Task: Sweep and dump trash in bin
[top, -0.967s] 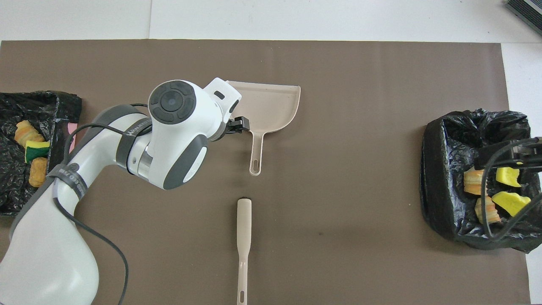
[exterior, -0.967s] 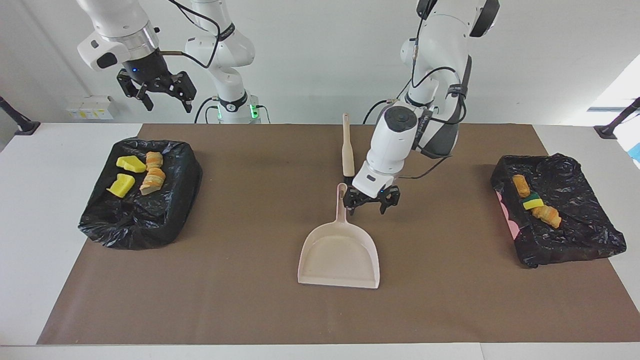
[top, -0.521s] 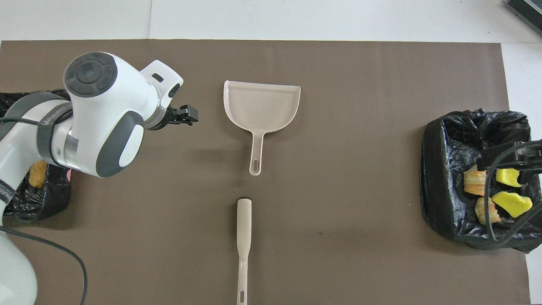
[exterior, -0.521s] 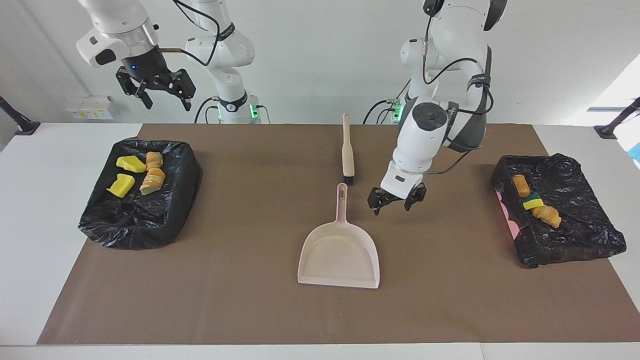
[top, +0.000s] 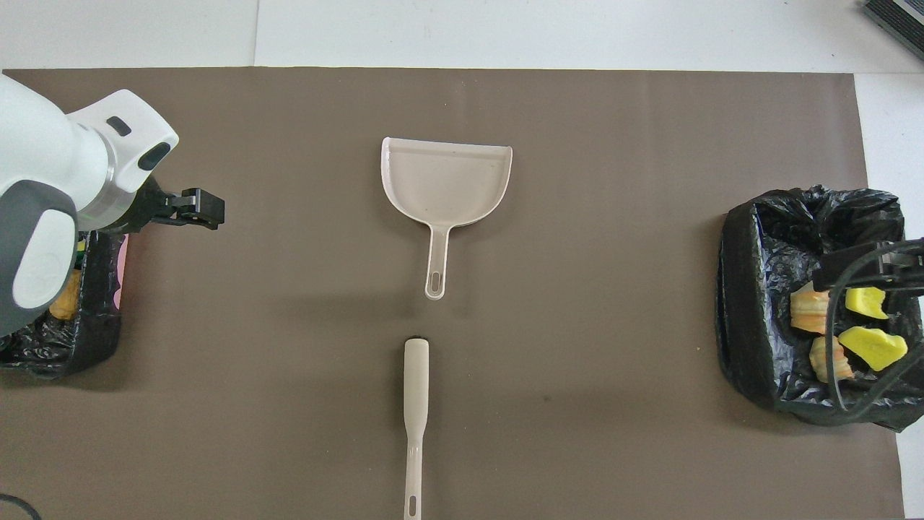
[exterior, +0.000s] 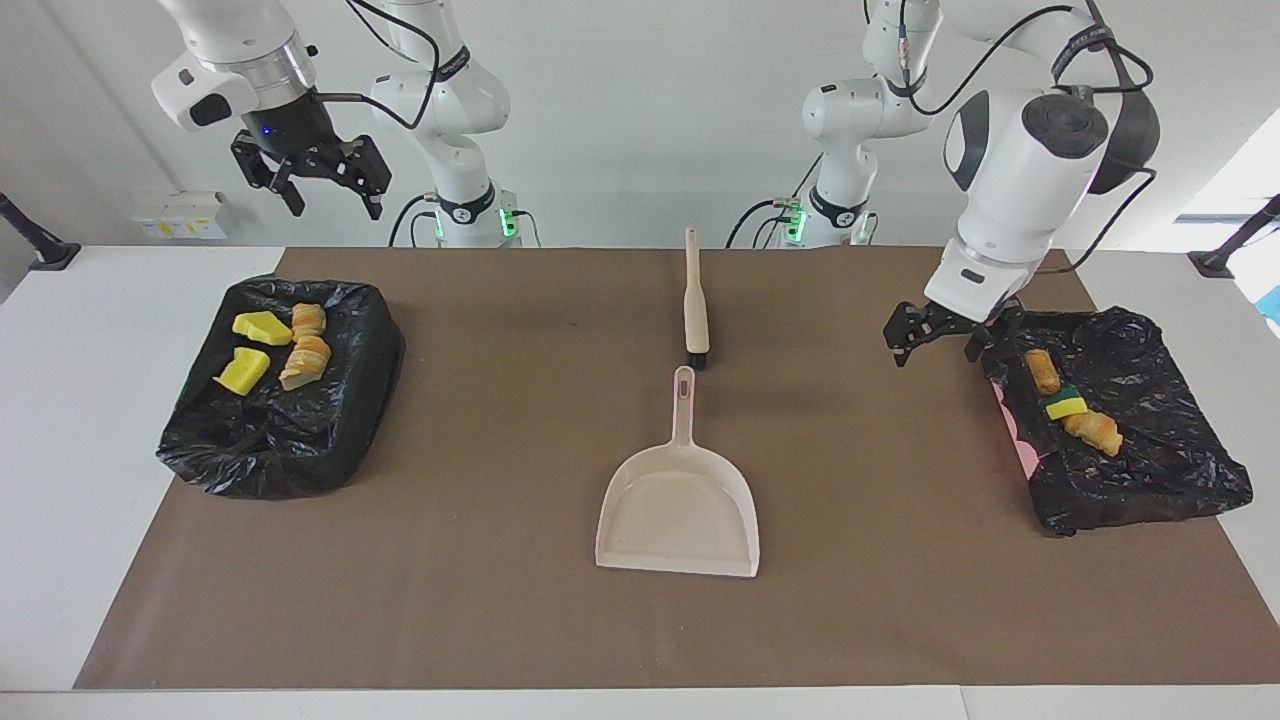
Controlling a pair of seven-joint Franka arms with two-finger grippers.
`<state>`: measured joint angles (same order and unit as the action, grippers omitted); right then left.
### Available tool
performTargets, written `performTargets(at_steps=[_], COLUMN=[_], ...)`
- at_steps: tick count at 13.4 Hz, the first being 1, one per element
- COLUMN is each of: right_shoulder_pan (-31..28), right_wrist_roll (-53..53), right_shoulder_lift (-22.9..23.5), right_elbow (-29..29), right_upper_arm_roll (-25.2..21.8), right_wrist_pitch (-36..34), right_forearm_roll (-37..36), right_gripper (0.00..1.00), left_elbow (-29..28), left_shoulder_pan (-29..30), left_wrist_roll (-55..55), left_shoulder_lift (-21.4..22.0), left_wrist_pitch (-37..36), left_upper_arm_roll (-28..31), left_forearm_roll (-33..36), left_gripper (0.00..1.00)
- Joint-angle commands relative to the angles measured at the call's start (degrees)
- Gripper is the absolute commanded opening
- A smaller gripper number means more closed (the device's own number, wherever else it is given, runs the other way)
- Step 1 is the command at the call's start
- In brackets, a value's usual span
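Swinging away from the beige plastic dustpan (exterior: pixel 678 508), the left gripper (exterior: pixel 940 338) is now hanging with its claw spread and empty over the edge of the black-bagged bin (exterior: pixel 1150 470) at its own end of the table. High over the other black-bagged bin (exterior: pixel 280 440), the right gripper (exterior: pixel 312 182) is waiting, claw spread too. All the yellow sponge and bread-like trash (exterior: pixel 278 348) is lying inside the two bins, and the beige black-bristled brush (exterior: pixel 695 300) is resting untouched, so the job is looking finished.
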<state>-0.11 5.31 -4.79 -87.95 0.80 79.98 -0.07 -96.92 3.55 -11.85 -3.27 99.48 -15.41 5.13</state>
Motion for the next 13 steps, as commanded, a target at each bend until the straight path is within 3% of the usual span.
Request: performTargets(at_steps=[1, 3, 5, 9, 13], right_shoulder_pan=[-0.32, -0.32, -0.32, -0.32, -0.32], right_wrist_roll=[0.14, 0.14, 0.14, 0.14, 0.14], right_shoulder_lift=[-0.92, -0.92, -0.92, -0.92, -0.92], right_elbow=[-1.00, -1.00, -1.00, -1.00, -1.00], right_upper_arm_roll=[-0.01, -0.01, -0.01, -0.01, -0.01], right_wrist_pitch=[0.17, 0.17, 0.17, 0.17, 0.17], right_forearm_roll=[1.13, 1.13, 1.13, 1.13, 1.13], right_gripper=[1.00, 1.00, 1.00, 1.00, 1.00], left_elbow=[-0.82, -1.78, -4.58, -4.43, -3.98], left_shoulder_pan=[0.49, 1.27, 4.25, 5.41, 5.24], left_wrist_roll=[-0.01, 0.16, -0.01, 0.51, 0.69], left_shoulder_lift=[4.31, 6.34, 8.27, 8.55, 12.23], left_wrist_pitch=[-8.13, -12.10, -12.12, -11.68, -12.47], left_upper_arm_roll=[-0.06, 0.12, 0.12, 0.64, 1.43], left_forearm_roll=[-0.12, -0.90, -6.77, -7.06, -7.24], left_gripper=[1.00, 1.00, 1.00, 1.00, 1.00])
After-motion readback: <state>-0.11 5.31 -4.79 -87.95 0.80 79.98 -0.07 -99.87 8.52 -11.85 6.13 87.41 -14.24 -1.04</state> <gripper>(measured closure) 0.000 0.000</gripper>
